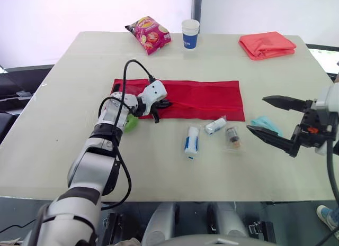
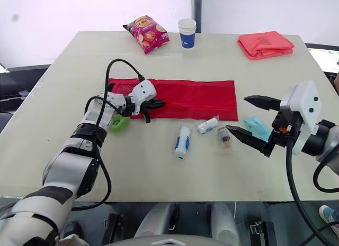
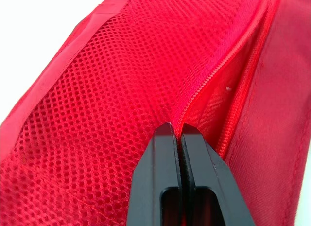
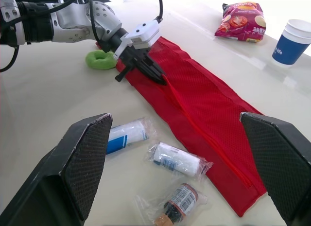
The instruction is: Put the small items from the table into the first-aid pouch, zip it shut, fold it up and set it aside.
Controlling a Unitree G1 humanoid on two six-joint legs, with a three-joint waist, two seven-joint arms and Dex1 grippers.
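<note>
The red first-aid pouch (image 1: 201, 98) lies flat and unfolded mid-table. The left gripper (image 1: 165, 104) sits at its 9 o'clock end, both black fingers pressed together and clamped on the mesh by the part-open zipper, with a green ring (image 1: 130, 123) just beside that wrist. At the pouch's 6 o'clock, near its edge, lie a blue-labelled wrapped roll (image 1: 192, 140), a smaller white roll (image 1: 215, 126) and a bagged brown bottle (image 1: 232, 137), with a teal packet (image 1: 263, 123) toward 4 o'clock. The right gripper (image 1: 257, 114) hovers at 3 o'clock of those items, fingers spread wide and holding nothing.
</note>
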